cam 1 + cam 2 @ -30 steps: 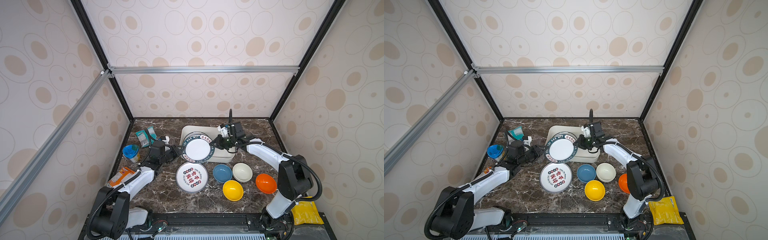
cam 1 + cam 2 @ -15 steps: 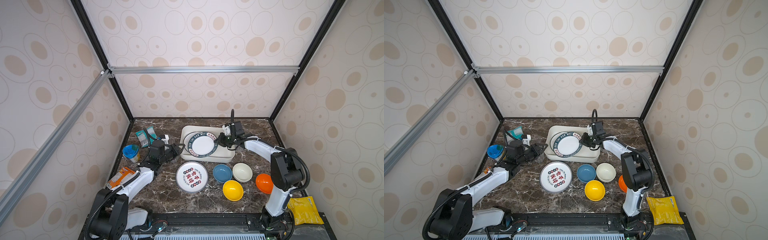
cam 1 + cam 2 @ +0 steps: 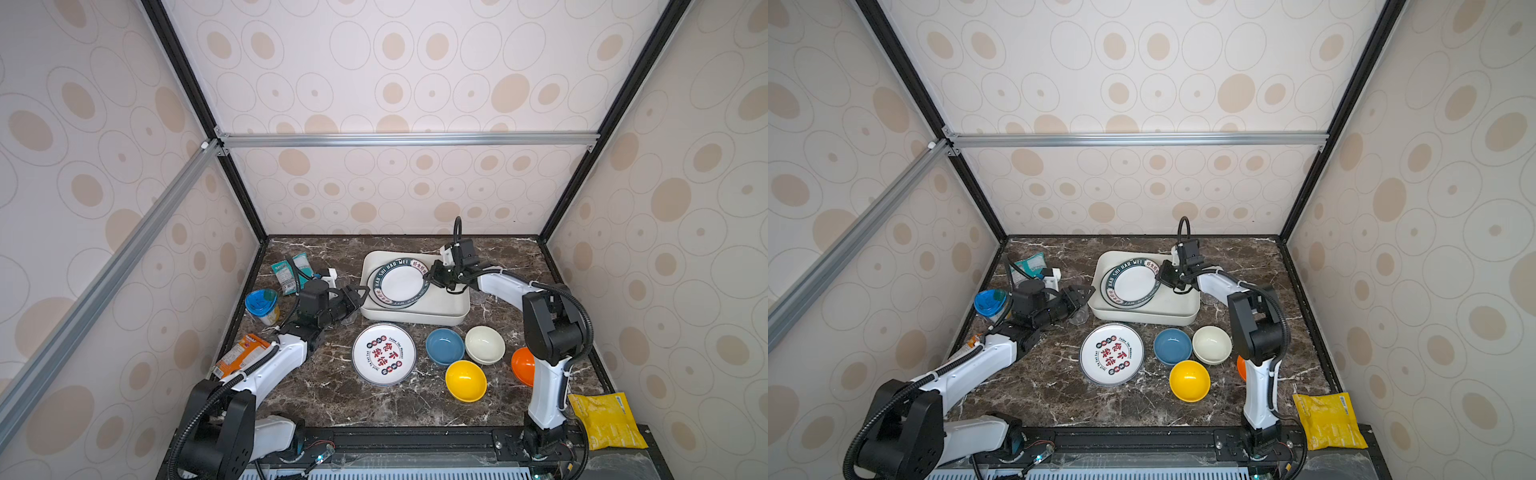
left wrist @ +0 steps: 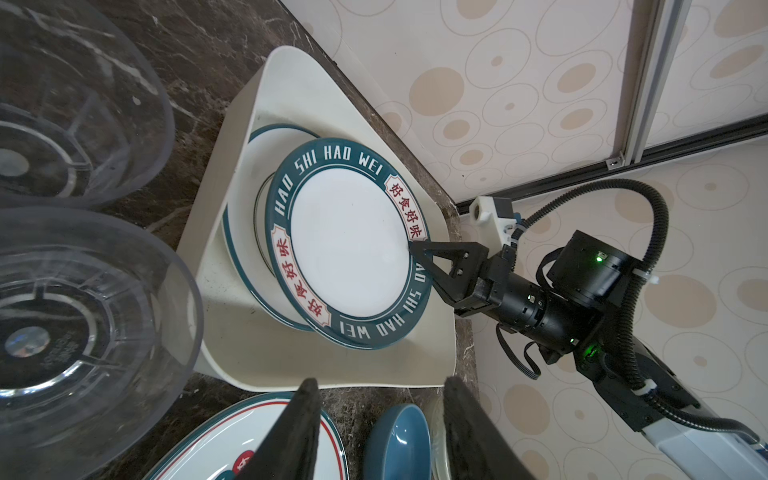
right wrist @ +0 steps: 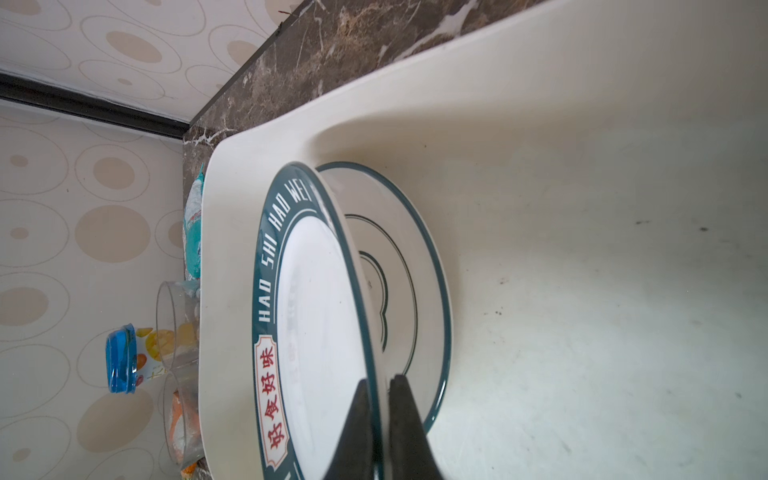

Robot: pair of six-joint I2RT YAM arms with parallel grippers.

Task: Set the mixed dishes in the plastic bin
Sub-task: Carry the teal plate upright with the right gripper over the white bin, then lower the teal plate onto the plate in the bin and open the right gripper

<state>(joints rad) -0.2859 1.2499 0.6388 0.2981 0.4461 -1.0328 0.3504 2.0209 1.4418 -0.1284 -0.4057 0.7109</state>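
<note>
Right fingers (image 5: 357, 415) closed on the 3 o'clock rim of the lettered plate (image 3: 401, 283), held tilted over a second plate (image 4: 241, 216) inside the plastic bin (image 3: 415, 318), at 12 o'clock on the surface (image 3: 332, 399). Left fingers (image 4: 299, 424) apart, empty, at the bin's 9 o'clock, beside clear cups (image 4: 83, 291). Third plate (image 3: 383, 354) at the bin's 6 o'clock.

From the middle of the table (image 3: 332, 395), the bin (image 3: 415, 316) sits at 12 o'clock. In it the lower plate (image 4: 243, 232) lies flat. The upper plate (image 3: 401, 284) slants over it, raised at its 3 o'clock edge. The loose plate (image 3: 384, 354) lies on the table at the bin's 6 o'clock, with four bowls (image 3: 485, 344) at that plate's 3 o'clock. Two cups (image 4: 83, 316) stand at the bin's 9 o'clock, the lidded cup (image 3: 262, 305) beyond them.
</note>
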